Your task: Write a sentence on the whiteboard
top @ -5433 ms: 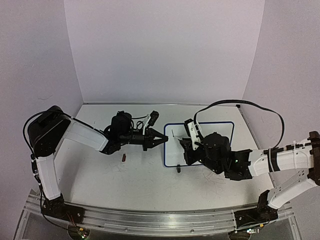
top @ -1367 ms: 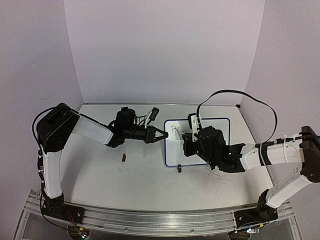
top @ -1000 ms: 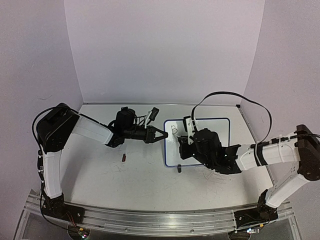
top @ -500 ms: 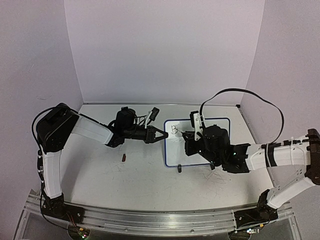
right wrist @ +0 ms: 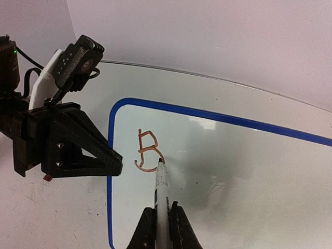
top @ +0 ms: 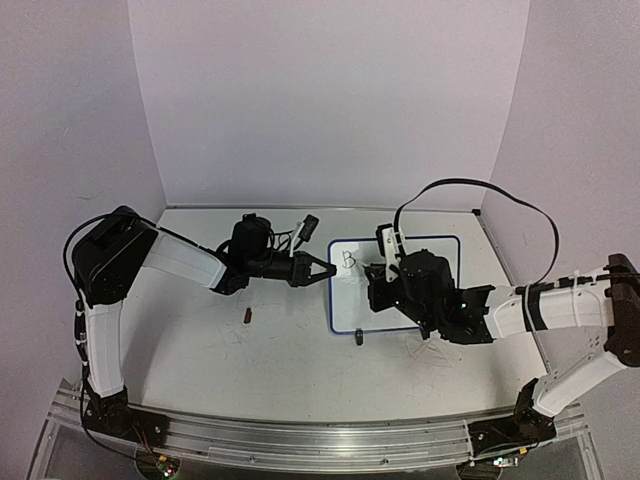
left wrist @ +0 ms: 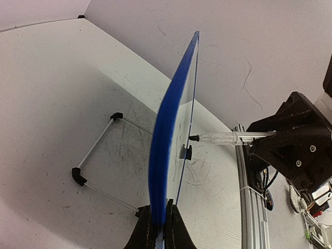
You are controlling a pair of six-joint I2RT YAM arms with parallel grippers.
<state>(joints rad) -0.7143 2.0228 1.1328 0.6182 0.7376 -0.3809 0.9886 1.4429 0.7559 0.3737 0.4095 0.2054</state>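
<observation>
Worktop (top: 200, 345) white, grey-scuffed; walls (top: 330, 100) pale lilac. Left tool (left wrist: 157, 210) clamps whiteboard (top: 345, 305) at 9 o'clock edge; right tool (right wrist: 160, 217) grips marker (right wrist: 162, 191).

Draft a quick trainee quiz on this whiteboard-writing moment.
1. True or false: the left end effector is shut on the edge of the small rectangular blue-framed whiteboard.
2. The right end effector holds: A) a thin pale marker; B) an eraser; C) nothing.
3. Fill in: the only handwritten letter on the board is ___.
Key: 1 true; 2 A; 3 "B".
</observation>
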